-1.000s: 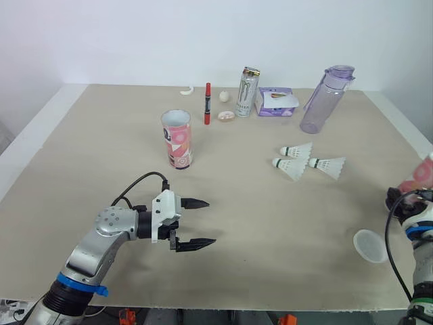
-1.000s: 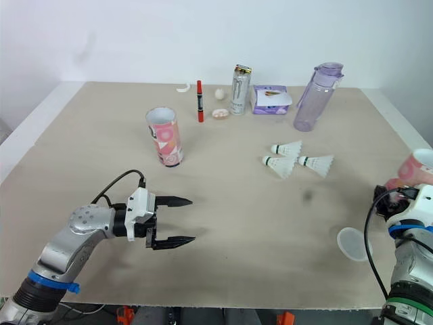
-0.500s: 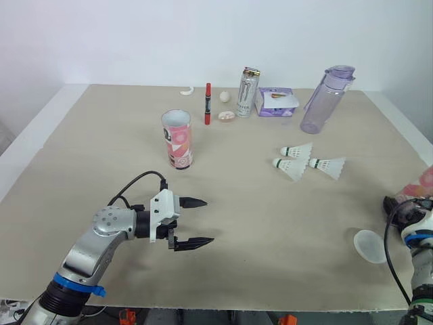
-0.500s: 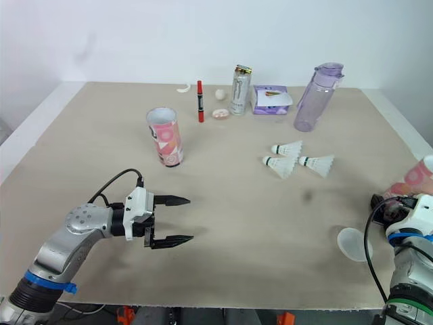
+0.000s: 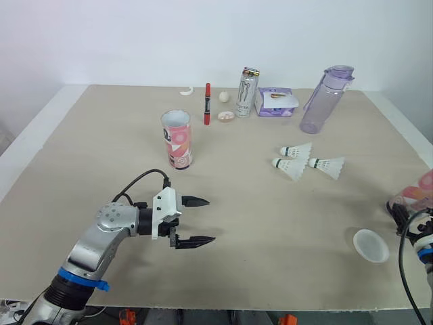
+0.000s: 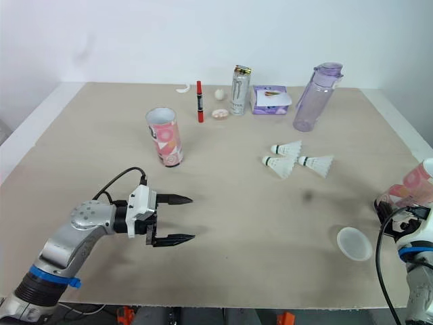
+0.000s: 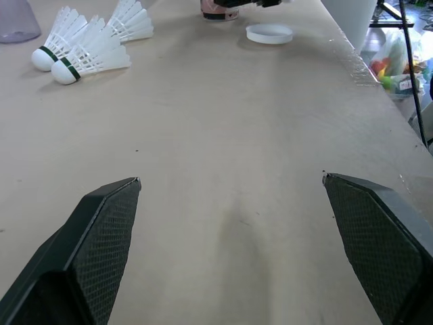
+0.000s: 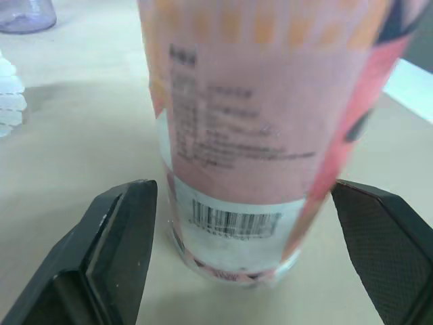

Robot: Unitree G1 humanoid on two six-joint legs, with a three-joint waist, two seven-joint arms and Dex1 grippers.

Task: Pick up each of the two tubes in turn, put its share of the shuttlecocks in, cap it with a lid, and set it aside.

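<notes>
The left gripper [image 5: 211, 220] hangs open over the desk [image 5: 284, 210] — the right gripper [image 8: 243, 186] sits open around a pink tube [image 8: 237, 101], with a lid [image 5: 371, 245] just beside.

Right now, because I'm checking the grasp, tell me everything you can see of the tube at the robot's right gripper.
The tube is a pink cylinder, cardboard by its look, with small print, orange marks higher up and a white barcode band near its base. It seems to rest on the table near its right edge, leaning slightly. The right gripper's open fingers flank its base without touching.

Drink can [image 5: 248, 91], purple bottle [image 5: 324, 100], red marker [image 5: 208, 103]
</notes>
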